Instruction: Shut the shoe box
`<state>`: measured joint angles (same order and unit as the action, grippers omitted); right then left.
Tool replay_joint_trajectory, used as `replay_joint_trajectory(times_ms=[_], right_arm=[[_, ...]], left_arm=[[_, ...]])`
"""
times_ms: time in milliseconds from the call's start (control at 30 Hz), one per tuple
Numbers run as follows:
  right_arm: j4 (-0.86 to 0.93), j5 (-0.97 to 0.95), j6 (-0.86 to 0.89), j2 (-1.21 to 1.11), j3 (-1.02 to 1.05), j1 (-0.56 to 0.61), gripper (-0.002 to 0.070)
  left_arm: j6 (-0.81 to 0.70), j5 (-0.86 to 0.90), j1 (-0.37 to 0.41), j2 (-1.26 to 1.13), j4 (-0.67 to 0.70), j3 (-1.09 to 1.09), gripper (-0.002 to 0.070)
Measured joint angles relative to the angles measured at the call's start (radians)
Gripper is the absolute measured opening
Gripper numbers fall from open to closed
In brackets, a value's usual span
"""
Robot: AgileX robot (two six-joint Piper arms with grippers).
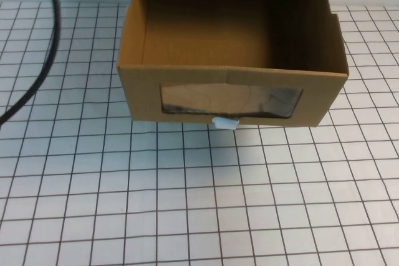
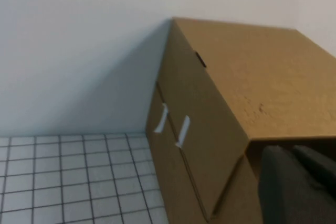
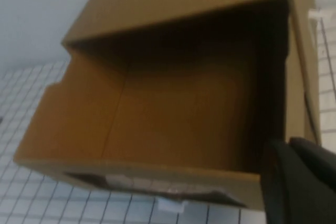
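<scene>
The shoe box (image 1: 187,88) stands at the far middle of the gridded table, with its drawer pulled out toward me and empty inside. Its front has a clear window (image 1: 230,101) and a small white pull tab (image 1: 225,123) at the lower edge. Neither gripper shows in the high view. My left gripper (image 2: 296,187) shows as a dark shape close beside the box's outer shell (image 2: 252,82). My right gripper (image 3: 302,182) hangs off to the right of the box; the tab (image 3: 170,204) shows below the drawer front.
A black cable (image 1: 43,60) curves across the table's far left. A white wall rises right behind the box (image 2: 79,51). Two white tape strips (image 2: 182,129) sit on the box's side. The gridded tabletop (image 1: 199,204) stretches in front of the drawer.
</scene>
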<state>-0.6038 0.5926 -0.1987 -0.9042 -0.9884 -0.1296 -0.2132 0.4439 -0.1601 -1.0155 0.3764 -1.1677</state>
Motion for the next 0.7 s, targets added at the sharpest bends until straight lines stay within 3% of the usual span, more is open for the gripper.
replay_joint_trajectory(times_ms=[333, 700], right_arm=[[-0.248, 0.218, -0.467, -0.155, -0.003, 0.000, -0.0014], [-0.299, 0.275, -0.580, -0.233, -0.002, 0.000, -0.0014]], left_arm=[[-0.146, 0.325, -0.038, -0.394, 0.148, -0.434, -0.0005], [-0.216, 0.502, -0.054, -0.842, 0.358, -0.901, -0.0005]])
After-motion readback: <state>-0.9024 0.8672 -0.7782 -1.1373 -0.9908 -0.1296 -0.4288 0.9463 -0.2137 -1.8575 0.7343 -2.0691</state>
